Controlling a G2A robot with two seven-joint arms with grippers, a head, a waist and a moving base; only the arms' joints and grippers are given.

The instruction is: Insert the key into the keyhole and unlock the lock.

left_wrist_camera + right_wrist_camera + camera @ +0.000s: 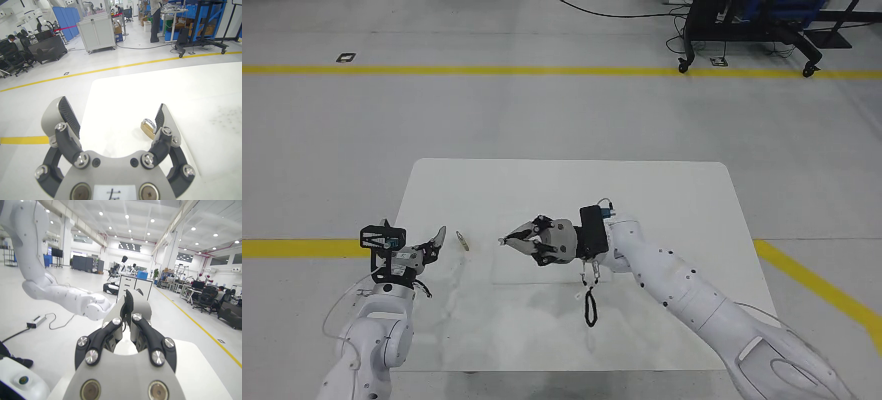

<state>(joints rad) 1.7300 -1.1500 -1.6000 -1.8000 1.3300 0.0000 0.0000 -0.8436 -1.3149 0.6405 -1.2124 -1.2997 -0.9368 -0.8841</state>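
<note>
A small brass padlock point(148, 130) with a silver shackle stands upright on the white table point(662, 190) near its left edge, a small brass shape point(462, 241) in the top view. My left gripper point(111, 106) is open over the table's left edge, and one fingertip point(160, 115) is well above the table, left of the padlock in the top view. My right gripper point(507, 241) points left toward the padlock from mid-table, high above the table. Its fingers point(128, 296) are shut, and I cannot make out a key between them. A black looped strap point(590, 305) hangs from the right wrist.
The table's right and far parts are bare. Yellow floor lines run past the table on both sides and behind it. A black wheeled frame point(752, 35) stands on the floor far behind, well away from the arms.
</note>
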